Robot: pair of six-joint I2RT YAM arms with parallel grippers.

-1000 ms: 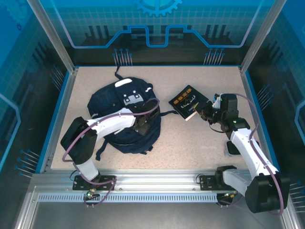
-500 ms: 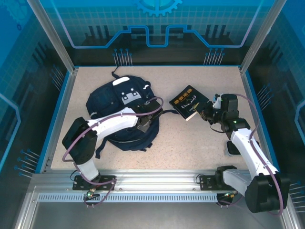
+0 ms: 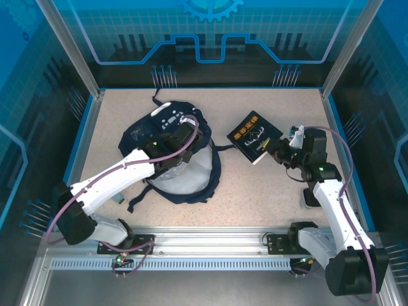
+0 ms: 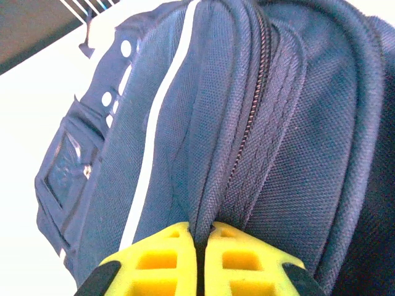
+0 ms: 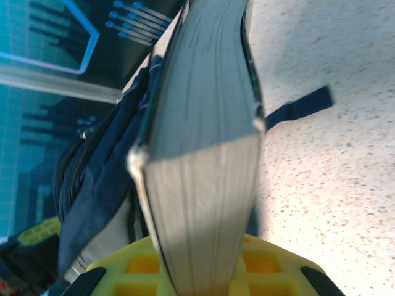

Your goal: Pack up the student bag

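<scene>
Left jaws: your left gripper (image 4: 200, 239) has its yellow fingers pressed together on a fold of fabric beside the zip of the student bag (image 3: 141, 132).
Right jaws: your right gripper (image 3: 281, 152) pinches the book (image 3: 254, 135) at its near-right edge. The page block stands on edge between the fingers.
Table (image 3: 255, 191): speckled beige with a blue rim. You have open surface along the near edge and in the far-right corner.
Student bag: it lies on the left half of the table, patch end toward the far rim and clear of the left rim. Its mouth gapes, showing pale lining.
Book: dark cover with gold lettering, tilted, right of the bag with a narrow bare strip between them. It is apart from the right rim.
Strap (image 5: 302, 102): the dark end lies flat on the table beside the book.
</scene>
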